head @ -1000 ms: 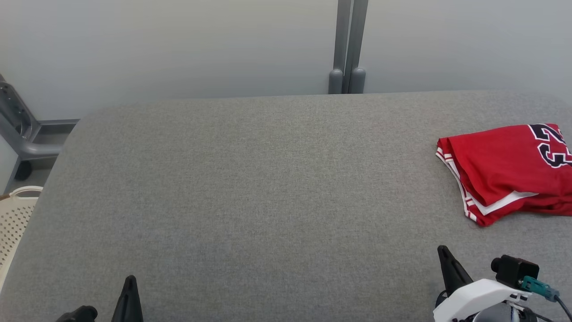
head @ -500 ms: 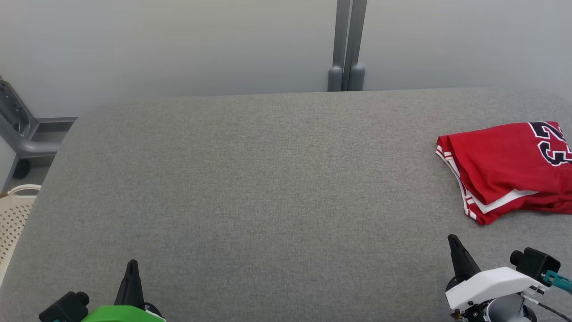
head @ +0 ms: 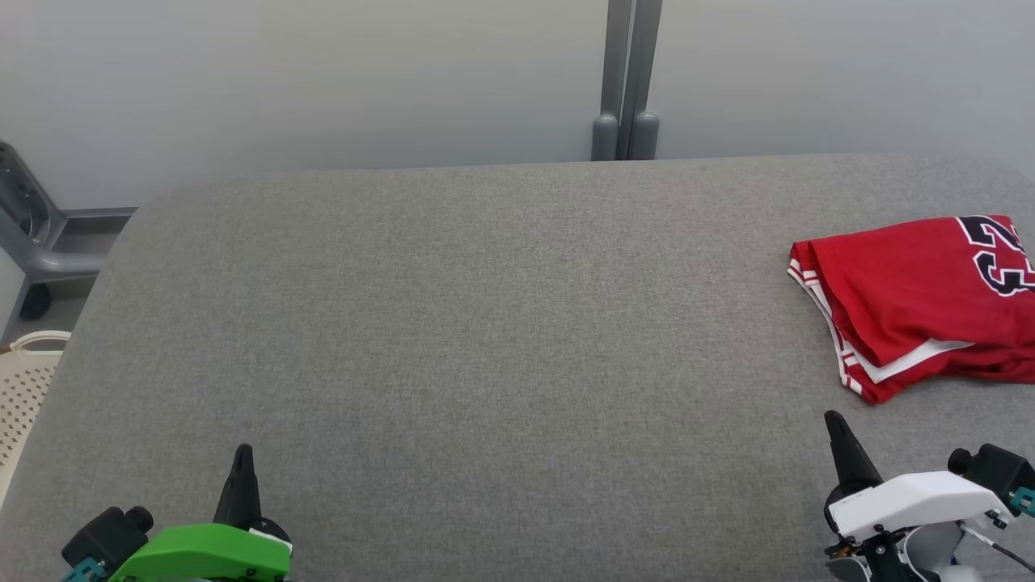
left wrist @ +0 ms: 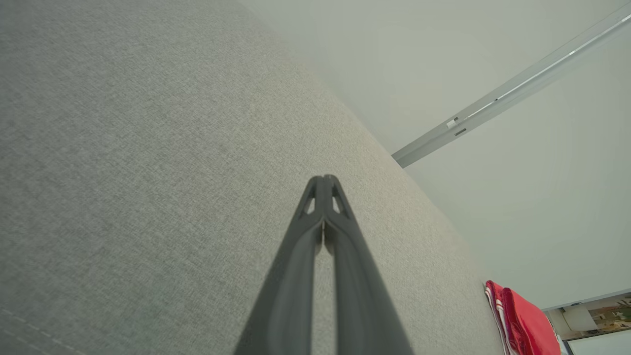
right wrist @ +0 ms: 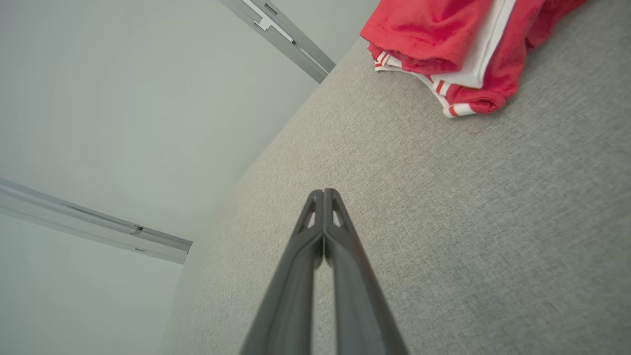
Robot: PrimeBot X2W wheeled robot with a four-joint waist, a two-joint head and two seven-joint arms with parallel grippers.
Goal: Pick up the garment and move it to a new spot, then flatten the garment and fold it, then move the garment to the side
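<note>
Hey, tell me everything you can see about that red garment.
The garment is red, jersey-like cloth with white-and-red striped trim and dark, white-outlined numerals cut off at the head view's right edge. It lies folded in layers, a white band peeking out at its near edge, on the right side of the grey fabric surface, nothing else visibly touching it. The right pincer, shut, sits apart from it.

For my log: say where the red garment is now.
The folded red jersey with white trim lies at the head view's far right on the grey fabric tabletop, just beyond the right gripper.
</note>
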